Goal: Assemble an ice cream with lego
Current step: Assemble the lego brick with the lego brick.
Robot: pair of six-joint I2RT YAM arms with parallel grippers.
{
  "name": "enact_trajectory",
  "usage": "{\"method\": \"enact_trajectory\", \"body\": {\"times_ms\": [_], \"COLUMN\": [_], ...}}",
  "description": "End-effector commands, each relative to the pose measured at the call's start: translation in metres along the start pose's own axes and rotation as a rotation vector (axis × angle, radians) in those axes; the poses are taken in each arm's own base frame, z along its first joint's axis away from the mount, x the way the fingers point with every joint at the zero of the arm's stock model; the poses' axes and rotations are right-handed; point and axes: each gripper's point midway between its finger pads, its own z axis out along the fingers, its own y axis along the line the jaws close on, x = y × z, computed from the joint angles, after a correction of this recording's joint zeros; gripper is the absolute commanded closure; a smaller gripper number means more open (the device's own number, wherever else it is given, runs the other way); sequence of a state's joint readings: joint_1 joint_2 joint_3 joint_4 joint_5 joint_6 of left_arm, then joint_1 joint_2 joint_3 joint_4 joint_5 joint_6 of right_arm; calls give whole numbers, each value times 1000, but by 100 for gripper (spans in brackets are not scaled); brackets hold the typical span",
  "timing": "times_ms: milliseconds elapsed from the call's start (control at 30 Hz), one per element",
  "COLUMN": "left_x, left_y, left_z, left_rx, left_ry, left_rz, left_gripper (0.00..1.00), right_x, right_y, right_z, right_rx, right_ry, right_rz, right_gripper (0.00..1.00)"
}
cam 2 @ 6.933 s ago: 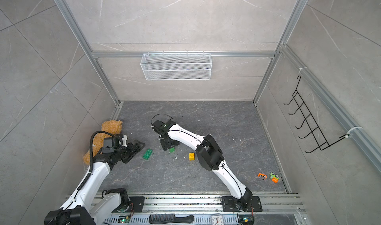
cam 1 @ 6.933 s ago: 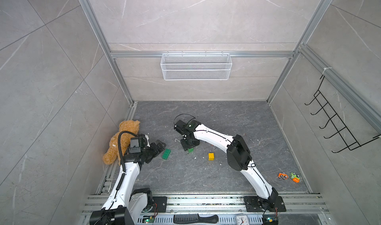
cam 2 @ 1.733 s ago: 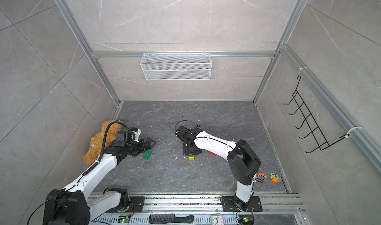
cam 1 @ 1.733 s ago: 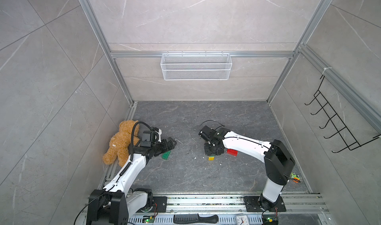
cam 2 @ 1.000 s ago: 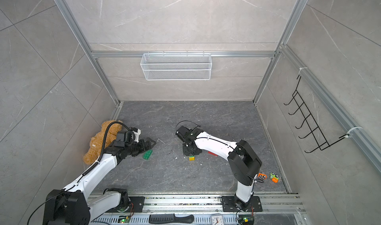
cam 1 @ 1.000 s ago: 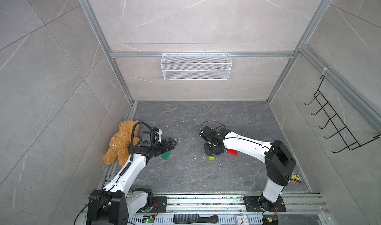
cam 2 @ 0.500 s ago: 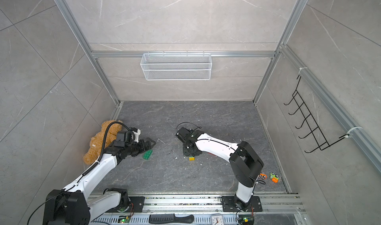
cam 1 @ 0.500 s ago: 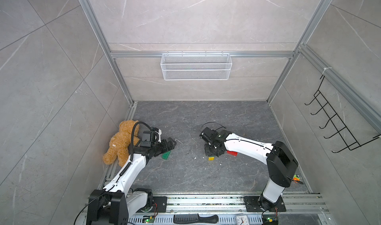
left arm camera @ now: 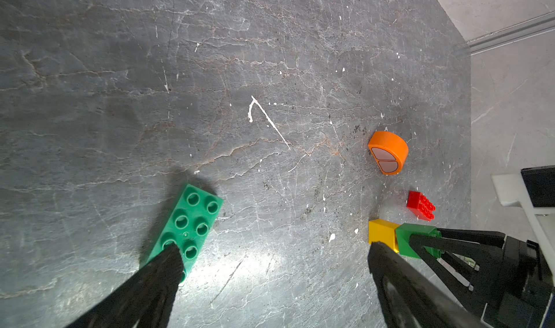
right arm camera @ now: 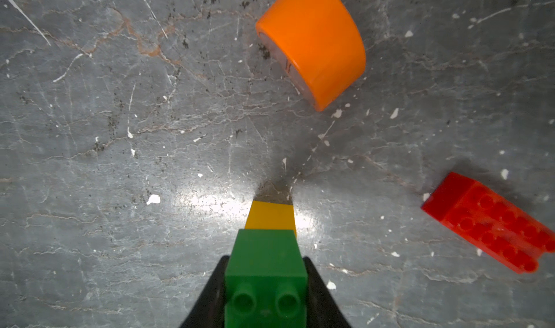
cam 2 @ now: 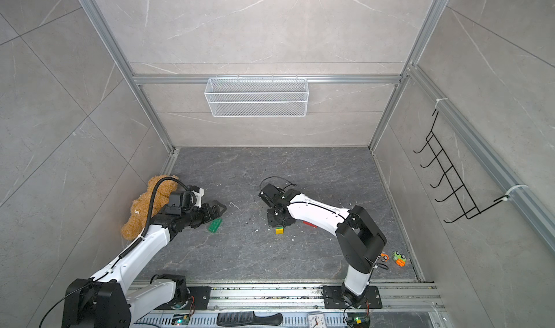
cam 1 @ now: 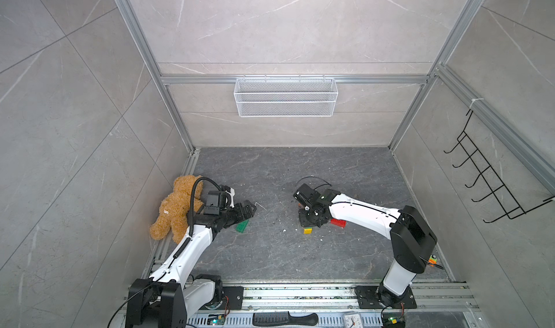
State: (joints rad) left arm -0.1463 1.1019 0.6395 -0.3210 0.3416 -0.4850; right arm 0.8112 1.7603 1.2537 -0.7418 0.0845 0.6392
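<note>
My right gripper (right arm camera: 265,269) is shut on a small green brick (right arm camera: 265,263), which butts end to end against a yellow brick (right arm camera: 271,215) that touches the floor. An orange half-round piece (right arm camera: 315,41) and a red brick (right arm camera: 492,221) lie loose just beyond them. My left gripper (left arm camera: 273,251) stands open and low over the floor, with nothing between its fingers. One fingertip (left arm camera: 169,259) overlaps the end of a wide green brick (left arm camera: 187,224). In both top views that brick (cam 1: 241,226) lies beside the left gripper (cam 1: 247,211), and the yellow brick (cam 2: 279,230) lies under the right gripper (cam 2: 277,220).
A tan teddy bear (cam 1: 175,209) lies against the left wall behind the left arm. A small orange-and-green toy (cam 2: 398,257) sits at the front right corner. A wire basket (cam 1: 285,101) hangs on the back wall and black hooks (cam 1: 492,185) on the right wall.
Since the earliest frames my right gripper has carried the small green brick to the right, onto the yellow one, and the left gripper has come up to the wide green brick. Over the last second nothing visibly moves.
</note>
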Motion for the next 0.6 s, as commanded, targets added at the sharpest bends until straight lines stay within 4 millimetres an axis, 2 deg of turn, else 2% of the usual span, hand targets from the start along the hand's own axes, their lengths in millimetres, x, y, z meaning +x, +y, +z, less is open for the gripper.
{"method": "enact_trajectory", "body": {"times_ms": [0, 167, 333, 567], "left_x": [-10, -11, -10, -11], "left_y": [-11, -11, -10, -11], "left_z": [-8, -10, -9, -9], "left_rx": [19, 18, 15, 17], "left_ry": [-30, -32, -28, -30], "left_rz": [39, 43, 41, 43], "left_gripper": [1, 1, 0, 1], "right_x": [53, 55, 58, 57], "right_y": [-47, -41, -47, -32], "right_z": [36, 34, 23, 31], "right_rx": [207, 206, 229, 180], "right_ry": [171, 122, 122, 130], "right_rz": [-8, -42, -23, -12], "right_gripper": [100, 100, 100, 100]}}
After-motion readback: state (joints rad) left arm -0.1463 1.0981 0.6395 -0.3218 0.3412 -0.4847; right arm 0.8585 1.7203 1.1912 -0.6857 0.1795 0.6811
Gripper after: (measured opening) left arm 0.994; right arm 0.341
